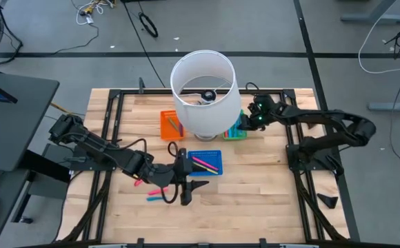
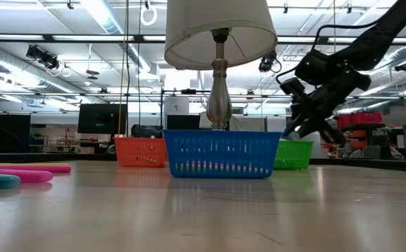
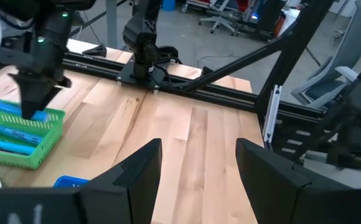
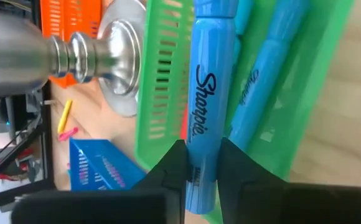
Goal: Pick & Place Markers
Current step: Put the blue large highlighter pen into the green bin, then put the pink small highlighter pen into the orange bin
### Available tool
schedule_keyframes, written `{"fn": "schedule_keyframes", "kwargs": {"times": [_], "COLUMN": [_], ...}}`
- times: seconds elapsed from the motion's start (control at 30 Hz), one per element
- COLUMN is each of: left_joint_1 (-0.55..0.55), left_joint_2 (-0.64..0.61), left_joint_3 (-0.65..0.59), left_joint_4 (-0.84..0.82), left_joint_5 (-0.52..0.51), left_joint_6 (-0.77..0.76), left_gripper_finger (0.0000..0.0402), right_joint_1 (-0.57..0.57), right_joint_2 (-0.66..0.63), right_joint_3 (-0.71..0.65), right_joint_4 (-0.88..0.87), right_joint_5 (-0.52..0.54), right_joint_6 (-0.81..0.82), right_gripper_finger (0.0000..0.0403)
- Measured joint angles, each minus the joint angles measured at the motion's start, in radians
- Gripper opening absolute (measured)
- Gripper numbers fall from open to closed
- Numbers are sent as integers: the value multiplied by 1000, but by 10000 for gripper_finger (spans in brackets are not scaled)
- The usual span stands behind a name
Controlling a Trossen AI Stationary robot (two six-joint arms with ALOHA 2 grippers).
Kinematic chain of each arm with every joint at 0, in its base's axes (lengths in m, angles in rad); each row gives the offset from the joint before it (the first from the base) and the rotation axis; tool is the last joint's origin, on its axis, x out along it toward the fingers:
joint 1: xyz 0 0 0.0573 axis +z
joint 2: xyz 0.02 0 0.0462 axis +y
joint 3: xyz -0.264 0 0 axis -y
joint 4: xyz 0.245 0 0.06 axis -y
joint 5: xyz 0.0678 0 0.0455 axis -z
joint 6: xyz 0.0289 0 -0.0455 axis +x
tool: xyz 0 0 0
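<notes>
My right gripper (image 4: 202, 163) is over the green tray (image 1: 236, 131), next to the lamp base, and is shut on a blue marker (image 4: 206, 81). Other blue markers (image 4: 261, 93) lie in that tray. My left gripper (image 3: 199, 149) is open and hovers over bare wood at the near side of the blue tray (image 1: 204, 163), which holds a pink and a yellow marker. More pink and blue markers (image 1: 157, 195) lie on the table to the left of my left gripper. The orange tray (image 1: 172, 125) holds a few markers. My right gripper pinches the blue marker between its two fingers on the printed barrel (image 4: 199, 146), near one end. The fingers come from above, pointing down into the green tray (image 3: 20, 138). The marker's long part reaches out over the tray. Whether it rests on the markers below, I cannot tell.
A table lamp with a white shade (image 1: 203, 93) and a metal base (image 4: 115, 62) stands between the orange and green trays, close to my right gripper. Black frame rails (image 3: 187, 81) run along the table's edges. Bare wood lies toward the near edge.
</notes>
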Motion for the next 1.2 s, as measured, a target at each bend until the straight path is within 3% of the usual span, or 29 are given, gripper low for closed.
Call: {"fn": "schedule_keyframes", "kwargs": {"times": [0.43,0.9,1.2], "left_joint_1": [-1,-1,-1], "left_joint_2": [0,0,0], "left_joint_3": [0,0,0], "left_joint_4": [-7,-12,-13], "left_joint_5": [4,21,21], "left_joint_6": [-8,-27,-27], "left_gripper_finger": [211,211,211], "right_joint_1": [-1,0,-1], "right_joint_2": [67,67,59], "right_joint_3": [52,53,53], "right_joint_4": [-5,-3,79], "right_joint_5": [11,11,-20], "right_joint_6": [-40,-41,-45], "right_gripper_finger": [57,145,154]}}
